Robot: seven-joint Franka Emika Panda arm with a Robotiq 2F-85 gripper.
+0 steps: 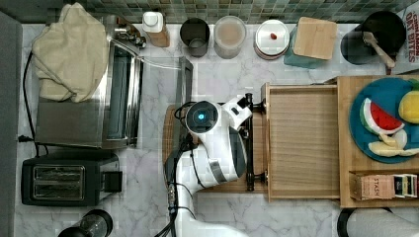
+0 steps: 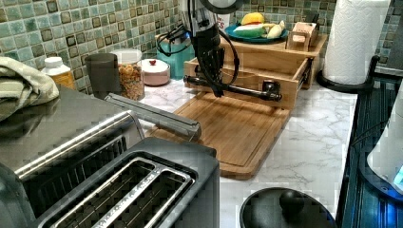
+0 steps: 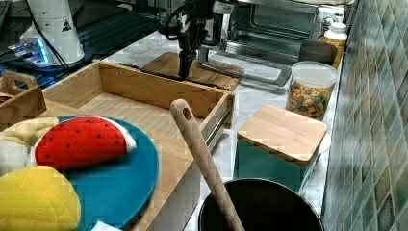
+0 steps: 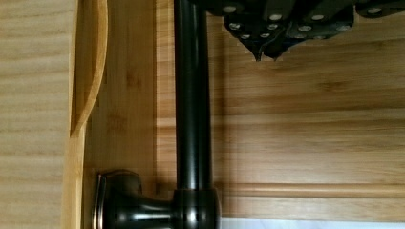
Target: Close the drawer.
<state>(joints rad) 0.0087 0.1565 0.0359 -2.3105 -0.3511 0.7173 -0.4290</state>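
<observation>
The drawer of light bamboo stands pulled out toward the top view's left, its flat bottom bare. Its black bar handle runs along the front panel. My gripper hangs down at a slight tilt at the handle, on the side away from the drawer. In the wrist view the gripper is shut, with nothing held, and sits beside the bar, not around it. In the right view the gripper comes down just beyond the front panel.
A bamboo cutting board lies under the handle and arm. A toaster oven with its door open stands close behind, and a toaster stands beside it. Jars and a teal container line the tiled wall. A blue plate tops the drawer unit.
</observation>
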